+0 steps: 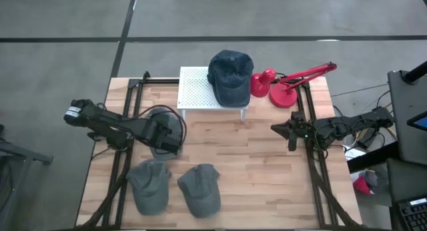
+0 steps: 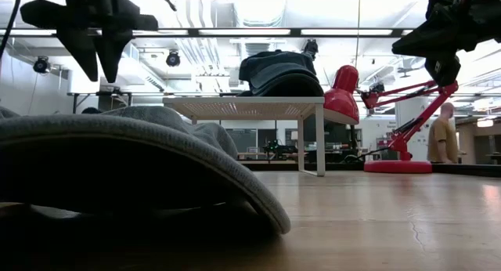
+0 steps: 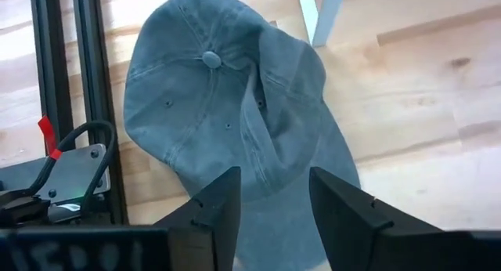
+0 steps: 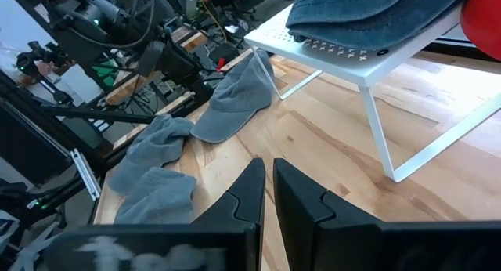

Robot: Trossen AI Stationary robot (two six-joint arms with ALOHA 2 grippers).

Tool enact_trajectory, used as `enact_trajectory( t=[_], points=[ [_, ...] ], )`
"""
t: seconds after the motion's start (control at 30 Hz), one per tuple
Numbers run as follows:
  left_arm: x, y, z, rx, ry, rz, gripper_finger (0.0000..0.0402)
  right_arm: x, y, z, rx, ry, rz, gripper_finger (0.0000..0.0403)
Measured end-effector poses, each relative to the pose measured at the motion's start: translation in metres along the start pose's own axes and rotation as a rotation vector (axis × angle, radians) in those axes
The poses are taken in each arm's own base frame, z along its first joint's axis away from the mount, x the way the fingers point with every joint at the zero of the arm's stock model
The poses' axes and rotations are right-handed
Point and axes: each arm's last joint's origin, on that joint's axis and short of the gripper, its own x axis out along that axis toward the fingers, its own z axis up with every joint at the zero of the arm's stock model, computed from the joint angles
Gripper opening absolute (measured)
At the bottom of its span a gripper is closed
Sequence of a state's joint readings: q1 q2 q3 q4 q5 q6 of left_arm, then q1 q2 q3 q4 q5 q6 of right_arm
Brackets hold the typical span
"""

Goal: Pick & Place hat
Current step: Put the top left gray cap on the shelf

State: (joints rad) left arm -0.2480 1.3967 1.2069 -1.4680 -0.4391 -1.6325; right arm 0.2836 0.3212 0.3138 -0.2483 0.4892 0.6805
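A grey cap [image 3: 219, 106] lies crown up on the wooden table, beside the left rail [image 1: 172, 119]. My left gripper [image 3: 272, 204] hangs open above its brim side, one finger on either side, well clear of the table in the low view [image 2: 102, 56]. Two more grey caps [image 1: 148, 185] [image 1: 200, 189] lie near the table's near edge. A dark blue cap [image 1: 230, 74] rests on a white perforated stand [image 1: 193, 87]. My right gripper [image 4: 266, 193] is shut and waits in the air by the right rail [image 1: 275, 128].
A red desk lamp [image 1: 287, 87] stands right of the stand, at the far right of the table. Black frame rails [image 1: 123, 157] [image 1: 313, 157] run along both sides. Bare wood [image 1: 247, 157] lies between the caps and the right arm. A person [image 2: 446, 142] stands in the room behind.
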Motion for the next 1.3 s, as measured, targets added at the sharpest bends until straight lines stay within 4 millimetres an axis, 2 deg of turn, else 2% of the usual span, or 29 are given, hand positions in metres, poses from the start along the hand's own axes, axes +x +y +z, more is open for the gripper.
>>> enact_trajectory(
  t=[0.3,0.43,0.77,1.07,1.3],
  points=[
    [0.026,0.008,0.003,-0.094,0.022,0.084,0.0242,0.0,0.0,0.0,0.0,0.0,0.0,0.0027],
    [0.042,0.008,0.006,-0.115,0.051,0.099,0.0266,0.0,0.0,0.0,0.0,0.0,-0.001,0.0027],
    [0.07,0.011,0.01,-0.128,0.106,0.116,0.0273,0.0,0.0,0.0,0.001,-0.001,0.0,0.0027],
    [0.1,0.009,0.001,-0.172,0.167,0.041,0.0273,0.0,0.0,0.0,0.001,-0.002,0.0,0.0027],
    [0.125,0.018,-0.008,-0.191,0.185,0.055,0.0273,0.0,0.0,0.0,0.001,-0.002,0.0,0.0027]
  ],
)
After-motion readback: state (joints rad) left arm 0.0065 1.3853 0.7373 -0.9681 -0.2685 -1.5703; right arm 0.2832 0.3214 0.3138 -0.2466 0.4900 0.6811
